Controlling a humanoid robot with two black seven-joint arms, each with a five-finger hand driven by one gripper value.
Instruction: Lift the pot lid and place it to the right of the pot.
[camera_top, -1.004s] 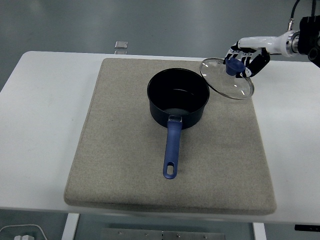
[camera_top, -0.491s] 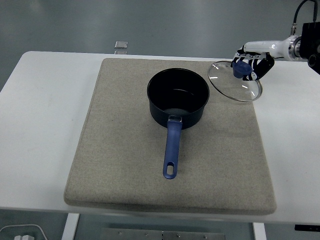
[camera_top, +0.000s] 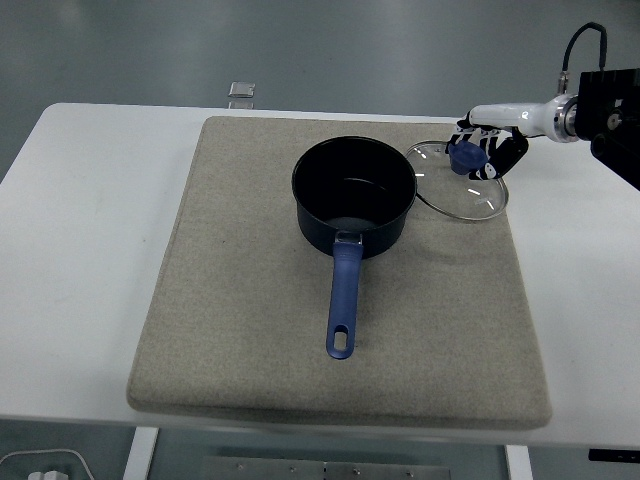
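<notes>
With the lid (camera_top: 458, 180) off the pot (camera_top: 355, 195), the right hand (camera_top: 482, 148) grips its knob (camera_top: 464, 157); only setting down and release remain.

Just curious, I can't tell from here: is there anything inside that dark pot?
The pot looks empty: only its dark floor and a pale glint show. The near inner wall is hidden by the rim. Its lid is off, held by the right hand.

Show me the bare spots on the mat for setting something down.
Free: the mat left of the pot, and its front right, beside the handle. Crowded: the back right, where the right hand holds the lid.
</notes>
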